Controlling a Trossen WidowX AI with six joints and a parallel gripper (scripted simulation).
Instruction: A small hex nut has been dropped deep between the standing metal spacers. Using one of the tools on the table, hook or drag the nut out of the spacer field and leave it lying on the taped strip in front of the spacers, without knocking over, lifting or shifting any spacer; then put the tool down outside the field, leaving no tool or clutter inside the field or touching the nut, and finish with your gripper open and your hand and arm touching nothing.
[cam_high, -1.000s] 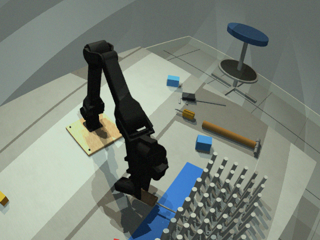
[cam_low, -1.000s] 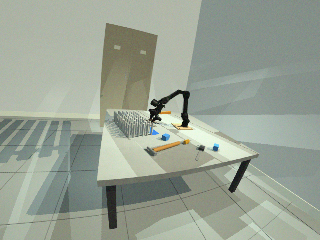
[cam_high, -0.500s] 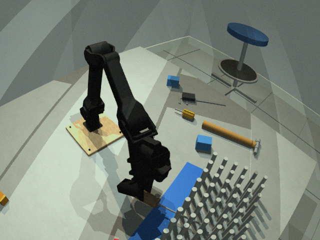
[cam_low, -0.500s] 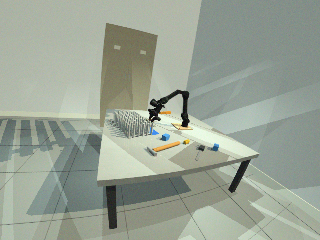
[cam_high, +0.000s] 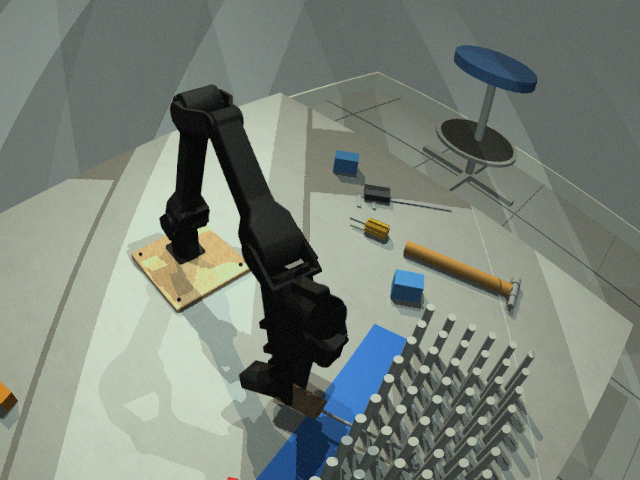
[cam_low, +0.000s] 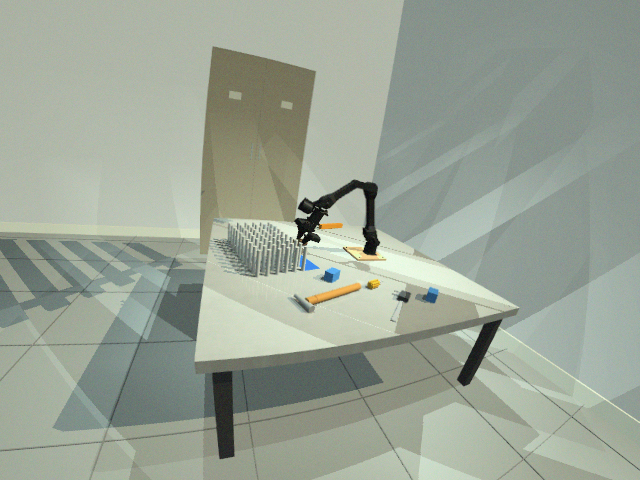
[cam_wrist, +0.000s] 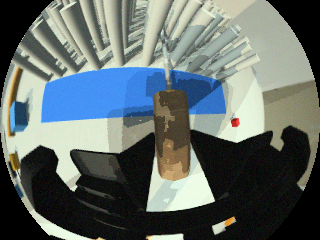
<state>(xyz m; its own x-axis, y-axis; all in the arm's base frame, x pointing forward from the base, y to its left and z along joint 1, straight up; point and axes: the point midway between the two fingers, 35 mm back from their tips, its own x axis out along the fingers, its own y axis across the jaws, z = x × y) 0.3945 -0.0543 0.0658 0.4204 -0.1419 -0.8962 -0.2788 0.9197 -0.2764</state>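
Observation:
My gripper (cam_high: 297, 396) (cam_low: 308, 237) (cam_wrist: 172, 135) is shut on the brown handle (cam_high: 309, 402) (cam_wrist: 172, 135) of a hook tool, low over the table at the near edge of the blue taped strip (cam_high: 368, 361) (cam_low: 310, 265) (cam_wrist: 87, 100). The tool's thin rod (cam_high: 338, 419) (cam_wrist: 166, 70) crosses the strip and its tip reaches in between the front standing grey spacers (cam_high: 439, 392) (cam_low: 258, 248) (cam_wrist: 114, 7). The spacers stand upright. The hex nut is hidden from every view.
A hammer (cam_high: 460, 271), a blue cube (cam_high: 407, 286), a yellow-handled screwdriver (cam_high: 376, 228), a black-handled tool (cam_high: 376, 193) and a second blue cube (cam_high: 345, 162) lie behind the strip. The arm's wooden base plate (cam_high: 206, 279) is at the left. A small red thing (cam_wrist: 235, 122) lies near the strip's end.

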